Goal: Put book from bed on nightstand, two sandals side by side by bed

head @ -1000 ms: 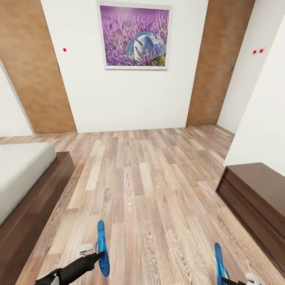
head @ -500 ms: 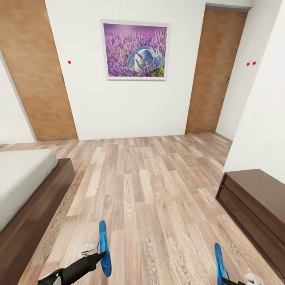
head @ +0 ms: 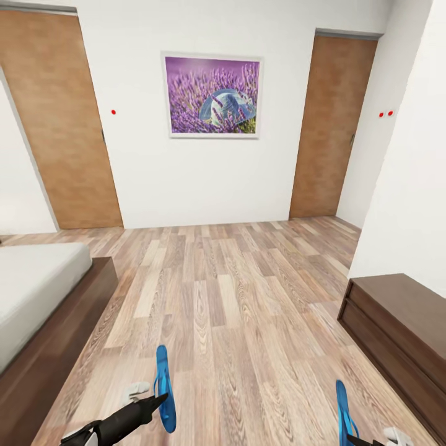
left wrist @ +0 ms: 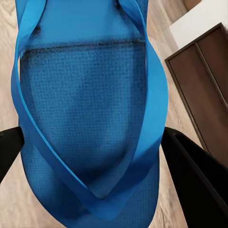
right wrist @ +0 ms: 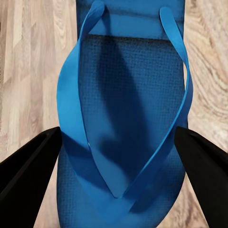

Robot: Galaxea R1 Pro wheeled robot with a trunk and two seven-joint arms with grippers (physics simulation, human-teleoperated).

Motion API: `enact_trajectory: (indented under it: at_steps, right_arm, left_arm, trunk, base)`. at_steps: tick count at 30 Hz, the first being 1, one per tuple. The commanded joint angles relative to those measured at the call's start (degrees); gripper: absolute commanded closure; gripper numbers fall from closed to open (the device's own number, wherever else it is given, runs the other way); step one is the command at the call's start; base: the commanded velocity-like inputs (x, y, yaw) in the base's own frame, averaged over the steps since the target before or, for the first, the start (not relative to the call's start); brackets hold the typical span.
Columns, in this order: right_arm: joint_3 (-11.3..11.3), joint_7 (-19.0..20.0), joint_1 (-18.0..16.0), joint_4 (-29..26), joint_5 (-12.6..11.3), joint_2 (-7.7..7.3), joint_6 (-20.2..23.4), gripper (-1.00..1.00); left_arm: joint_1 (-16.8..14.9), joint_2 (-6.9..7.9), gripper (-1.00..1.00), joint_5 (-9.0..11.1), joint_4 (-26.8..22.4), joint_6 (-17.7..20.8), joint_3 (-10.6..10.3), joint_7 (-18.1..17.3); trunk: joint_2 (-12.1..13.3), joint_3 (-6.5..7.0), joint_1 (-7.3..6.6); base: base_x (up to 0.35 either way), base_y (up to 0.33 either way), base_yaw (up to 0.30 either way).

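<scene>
- Your left gripper (left wrist: 95,142) has matt black fingers (left wrist: 199,180) that look like plastic, and the bright blue flip-flop (left wrist: 85,109) between them has a finely dimpled, rubbery footbed with smooth straps.
- Your right gripper (right wrist: 116,156) pinches a second blue flip-flop (right wrist: 128,104) — same pebbled sole, same smooth straps.
- The light-brown plank floor (head: 229,310) shows strong wood grain with a soft sheen.
- The low bed (head: 37,310) has a dark, smooth wooden frame and an off-white, cloth-like matt mattress.
- The long dark-brown bench (head: 396,328) looks like smooth wood — slightly glossy on top.
- The brown doors (head: 62,124) are matt, the white walls (head: 204,179) plain and flat.
</scene>
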Motion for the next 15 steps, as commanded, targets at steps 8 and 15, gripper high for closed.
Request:
enact_trajectory:
  at_steps: [8, 15]
  right_arm:
    - [0.5, 0.2, 0.0, 0.0, -0.6, -0.02, 0.3, 1.00]
    - [0.5, 0.2, 0.0, 0.0, -0.6, -0.02, 0.3, 1.00]
  left_arm:
    - [0.0, -0.08, 1.00, 0.2, 0.0, 0.4, 0.1, -0.3]
    - [0.0, -0.08, 1.00, 0.2, 0.0, 0.4, 0.1, -0.3]
  trunk:
    - [3.2, 1.38, -1.78]
    - [6.0, 2.64, -3.31]
  base:
    - [0.000, 0.000, 0.000]
    - [0.000, 0.000, 0.000]
